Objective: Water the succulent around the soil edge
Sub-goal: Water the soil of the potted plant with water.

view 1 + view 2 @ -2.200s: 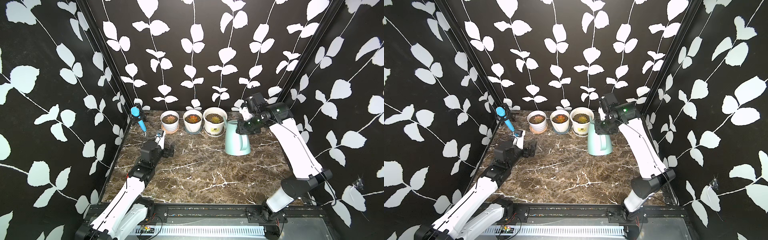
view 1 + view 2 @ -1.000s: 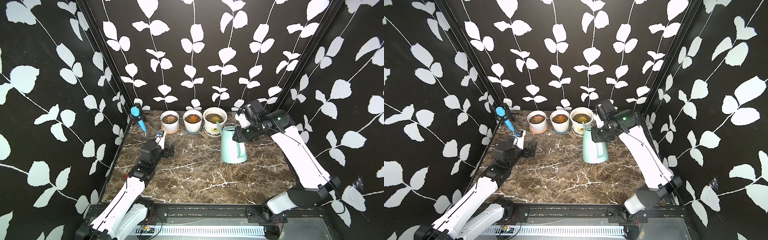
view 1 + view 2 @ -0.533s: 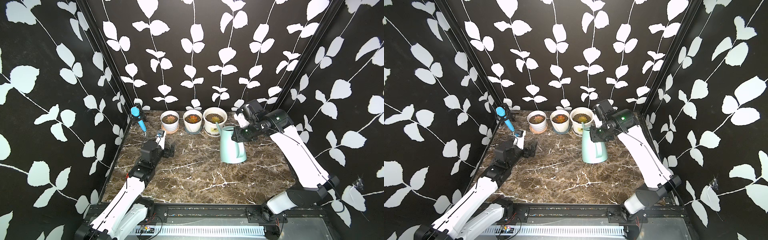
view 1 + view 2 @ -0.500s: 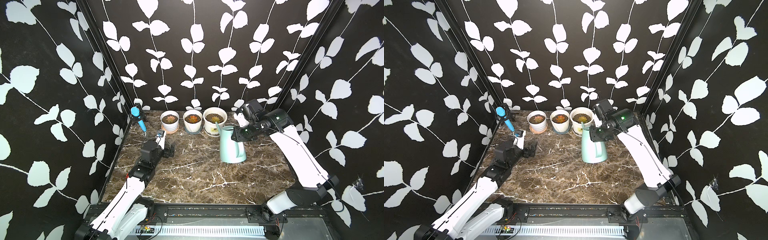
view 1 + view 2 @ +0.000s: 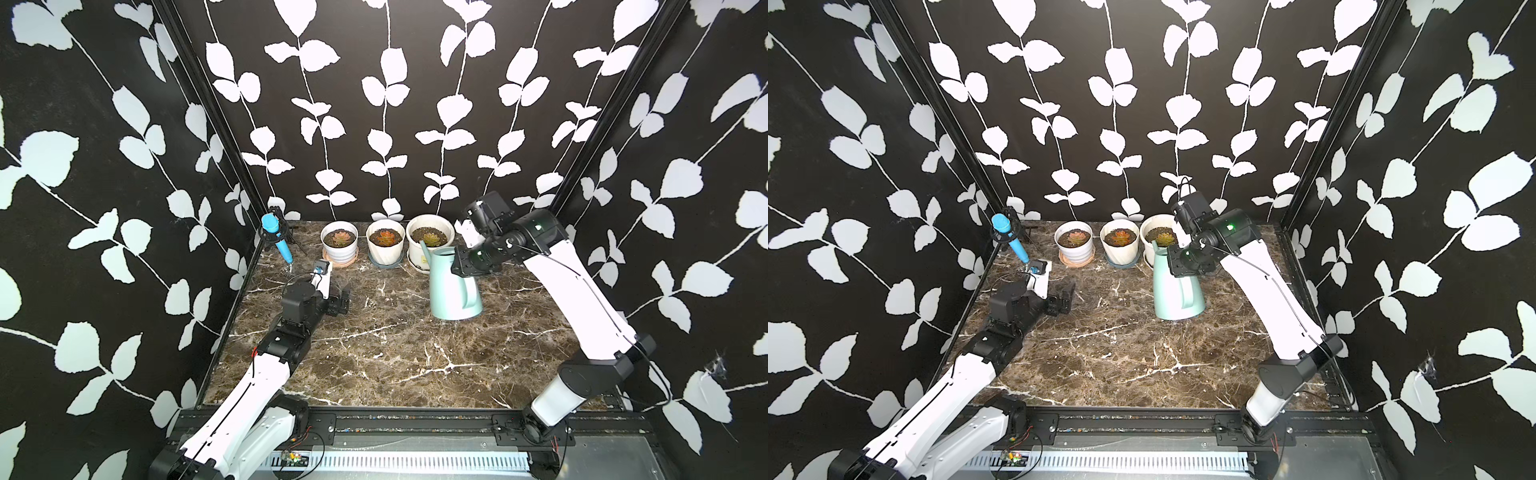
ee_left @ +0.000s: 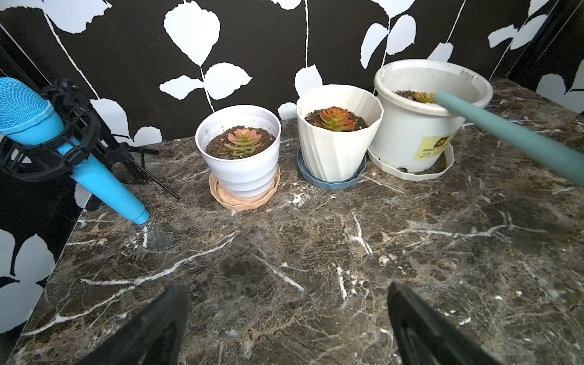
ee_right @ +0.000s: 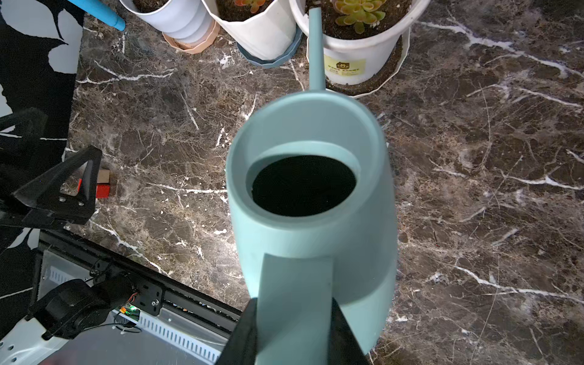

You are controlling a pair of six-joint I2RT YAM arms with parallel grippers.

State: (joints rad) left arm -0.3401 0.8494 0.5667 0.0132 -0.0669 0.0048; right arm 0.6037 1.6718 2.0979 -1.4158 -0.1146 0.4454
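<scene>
Three potted succulents [image 5: 385, 237] line the back of the desk [image 5: 374, 353]; we take the green succulent [image 7: 360, 11] in the large white pot [image 7: 347, 47] as the target, because the spout [image 6: 505, 132] of the teal watering can [image 5: 455, 286] points into it. The right fingers [image 7: 243, 335] clamp the can's handle [image 7: 295, 300], can nearly upright, so we judge no pour has begun. Spout tip sits over the soil edge beside the rosette, well ahead of those fingers. The left fingers [image 6: 151, 322] stand wide apart, empty.
</scene>
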